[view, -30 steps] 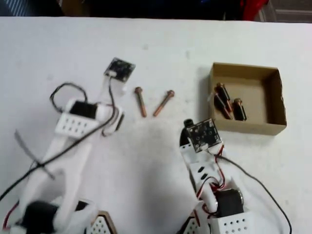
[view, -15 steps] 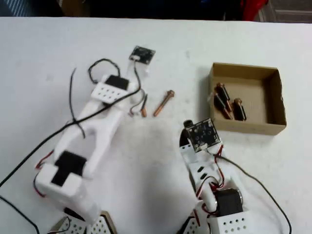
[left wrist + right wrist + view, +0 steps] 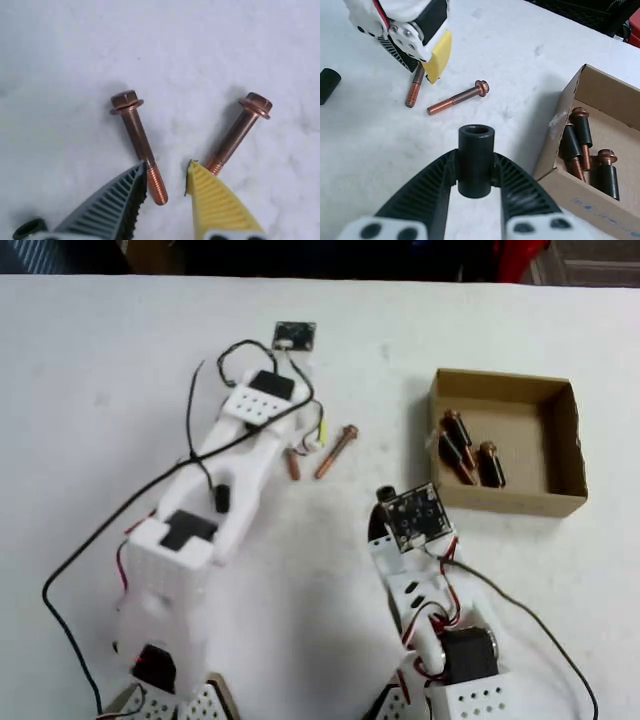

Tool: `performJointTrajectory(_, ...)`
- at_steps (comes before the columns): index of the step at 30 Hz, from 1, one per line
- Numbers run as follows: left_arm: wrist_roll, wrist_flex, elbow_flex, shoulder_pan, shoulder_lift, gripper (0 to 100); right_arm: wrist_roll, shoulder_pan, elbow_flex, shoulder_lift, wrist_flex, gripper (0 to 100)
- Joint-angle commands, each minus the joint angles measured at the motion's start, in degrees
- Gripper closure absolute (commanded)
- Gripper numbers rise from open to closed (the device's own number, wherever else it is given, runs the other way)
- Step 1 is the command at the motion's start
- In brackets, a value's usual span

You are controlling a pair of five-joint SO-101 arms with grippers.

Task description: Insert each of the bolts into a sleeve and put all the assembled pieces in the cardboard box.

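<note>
Two bolts lie bare on the desk [image 3: 120, 340], well away from the cardboard box [image 3: 500, 502]. Their threaded ends converge and their heads splay apart. The bolt farther from the box [image 3: 137, 142] is the one being picked, and the left hand [image 3: 166, 167] is spread over its threaded end, gripping nothing. The grey finger [image 3: 110, 210] is on the side of the shank away from the box. The yellow finger [image 3: 215, 205] is on the box side, its tip right at the threads of the bolt nearer the box [image 3: 235, 132].

That crowding is probably the thing to mind. If the hand shuts where it is, the yellow finger may drag the neighbouring bolt along or pinch both. Shifting a little away from the box, or up the shank toward the head where the two bolts are further apart, should give a clean grip on one. Gripping near the head would also leave the threads free to enter a sleeve.

The left arm reaches out low over the desk, its hand pointed down at the bolts. The right arm sits just beside the box's near wall. The right hand [image 3: 475, 160] is clamped on a black sleeve [image 3: 476, 140], held upright with its bore open on top, ready to take the bolt.

A spare sleeve [image 3: 327, 85] lies on the desk farther from the box than the bolts. Three assembled pieces [image 3: 465, 452] already lie inside the box.
</note>
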Motion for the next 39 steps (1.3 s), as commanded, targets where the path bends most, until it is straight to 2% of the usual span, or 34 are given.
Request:
performJointTrajectory(1,2.5,0.8,-6.2,0.3,1.9,84,0.3,0.0,-0.4,-0.6,-1.4,97.9)
performJointTrajectory(10,5.0,0.5,-10.0,-4.1,5.2,84,0.5,-0.3,0.4,-0.6,-1.6,97.9)
performJointTrajectory(19,5.1,0.1,-9.7,-4.4,5.4,83,0.5,-0.3,0.4,-0.6,-1.6,97.9)
performJointTrajectory(26,4.9,-4.7,-6.9,-4.0,5.7,84,0.5,-0.2,0.4,-0.6,-1.6,97.9)
performJointTrajectory(37,5.0,-4.8,-10.8,-4.4,11.6,84,0.3,-0.3,0.5,-0.6,-1.5,97.9)
performJointTrajectory(39,4.8,-4.8,-11.3,-4.4,11.6,87,0.3,-0.4,0.5,-0.6,-1.5,97.9)
